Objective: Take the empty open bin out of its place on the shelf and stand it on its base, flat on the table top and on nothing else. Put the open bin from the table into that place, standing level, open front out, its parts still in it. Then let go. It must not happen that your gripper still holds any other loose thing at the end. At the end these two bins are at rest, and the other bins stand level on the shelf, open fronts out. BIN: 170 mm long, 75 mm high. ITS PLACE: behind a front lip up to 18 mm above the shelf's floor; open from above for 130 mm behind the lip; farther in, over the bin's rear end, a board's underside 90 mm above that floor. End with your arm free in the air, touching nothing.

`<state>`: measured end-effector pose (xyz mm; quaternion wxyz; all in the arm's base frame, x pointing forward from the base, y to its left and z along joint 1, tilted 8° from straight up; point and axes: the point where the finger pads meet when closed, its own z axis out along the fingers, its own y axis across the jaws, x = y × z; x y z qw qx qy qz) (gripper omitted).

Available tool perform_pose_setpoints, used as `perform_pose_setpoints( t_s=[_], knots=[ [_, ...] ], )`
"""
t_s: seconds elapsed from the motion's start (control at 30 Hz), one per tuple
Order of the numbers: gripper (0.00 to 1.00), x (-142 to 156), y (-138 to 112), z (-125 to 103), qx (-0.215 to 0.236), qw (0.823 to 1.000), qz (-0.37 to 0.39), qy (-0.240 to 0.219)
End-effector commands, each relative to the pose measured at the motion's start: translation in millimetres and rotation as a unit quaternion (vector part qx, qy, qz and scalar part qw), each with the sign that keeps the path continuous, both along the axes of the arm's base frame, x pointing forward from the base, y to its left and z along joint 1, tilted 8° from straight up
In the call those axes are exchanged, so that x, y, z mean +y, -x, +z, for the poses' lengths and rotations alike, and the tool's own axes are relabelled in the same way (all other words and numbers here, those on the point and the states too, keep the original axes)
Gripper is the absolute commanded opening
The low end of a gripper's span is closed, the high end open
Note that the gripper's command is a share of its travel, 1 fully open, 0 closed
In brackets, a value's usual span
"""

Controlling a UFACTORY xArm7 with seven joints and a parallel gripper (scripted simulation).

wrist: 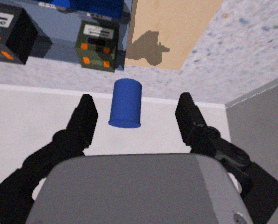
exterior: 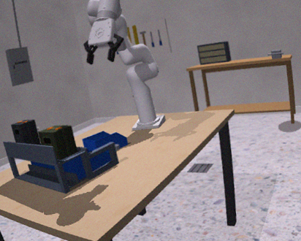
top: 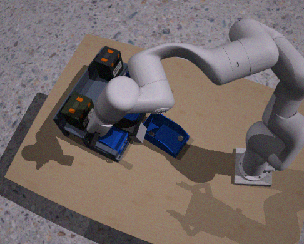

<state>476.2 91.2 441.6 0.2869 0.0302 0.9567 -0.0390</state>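
Note:
My gripper [exterior: 101, 55] is open and empty, high above the table. In the wrist view its fingers stand wide apart with nothing between them. From above, the gripper [top: 115, 135] hangs over the shelf's front end. The grey-blue shelf [exterior: 62, 163] stands at the table's left end and holds blue open bins [top: 114, 139]; the arm hides some of them. The bin I can see in the shelf shows no parts. Another blue open bin [top: 166, 134] stands on the table beside the shelf, with a small grey part [top: 179, 137] in it; it also shows in the side view [exterior: 103, 140].
A black box [top: 107, 62] and a green box [top: 76, 109], both with orange marks, sit on the shelf's top board. The arm's base [top: 253, 175] is bolted at the table's right. A blue cylinder [wrist: 125, 103] shows far beyond the fingers.

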Motion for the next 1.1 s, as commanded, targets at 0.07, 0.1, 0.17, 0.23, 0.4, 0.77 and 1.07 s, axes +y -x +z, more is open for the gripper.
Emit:
perform_pose_setpoints(
  t_s=[0.07,0.1,0.17,0.23,0.4,0.77,1.07],
  knots=[
    [1.00,-2,0,0,0.001,1.000,0.001,0.000],
    [1.00,-14,0,-9,0.013,1.000,-0.005,-0.001],
    [1.00,-26,1,-18,0.025,1.000,-0.010,-0.001],
    [1.00,-26,1,-18,0.025,1.000,-0.010,-0.001],
    [1.00,-26,1,-18,0.025,1.000,-0.010,-0.001],
    [1.00,-48,4,-35,0.048,0.999,-0.020,-0.004],
    [1.00,-68,8,-51,0.069,0.997,-0.029,-0.008]
  ],
)
